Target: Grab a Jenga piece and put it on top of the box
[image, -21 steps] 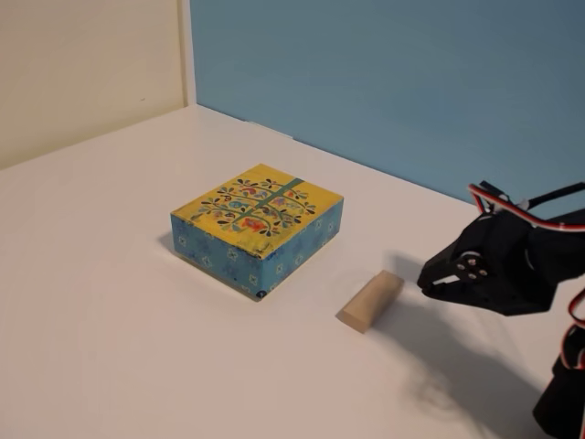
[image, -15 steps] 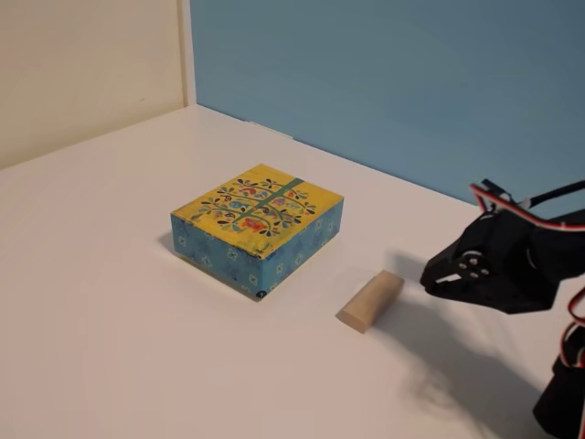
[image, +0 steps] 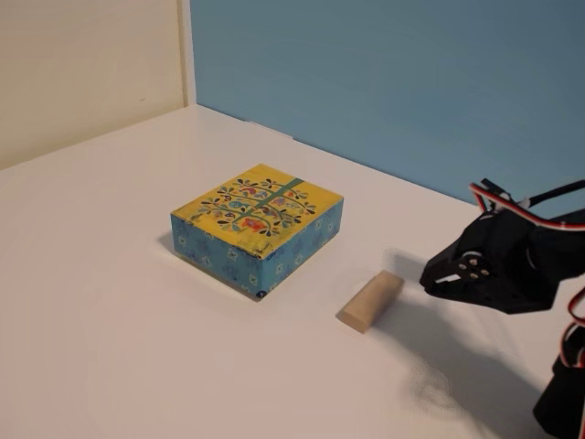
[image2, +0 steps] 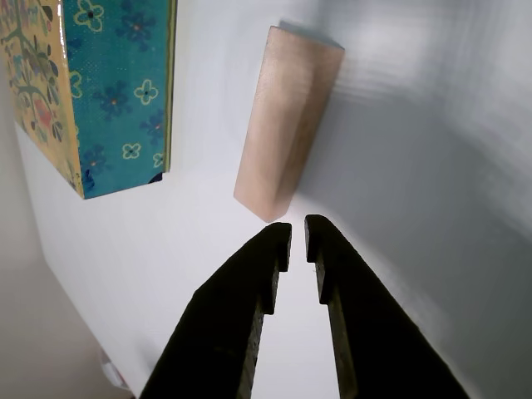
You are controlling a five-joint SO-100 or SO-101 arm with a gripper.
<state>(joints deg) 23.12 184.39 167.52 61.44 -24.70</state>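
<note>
Wrist view shows my pincer (image2: 298,235) nearly closed, empty, just before the Jenga piece (image2: 287,120); the box (image2: 91,91) lies beside it.

The fixed view stands off the near side of the white table (image: 110,302), raised and angled down toward the far blue wall (image: 393,82), wide enough to take in the box (image: 258,229), the Jenga piece (image: 371,301) and the black gripper (image: 426,283) entering from the right. The wrist view rides just behind the gripper (image2: 297,234), very close to the tabletop, looking along its two nearly touching fingers. Both views share the Jenga piece (image2: 287,120) and the box's blue side (image2: 116,91).
</note>
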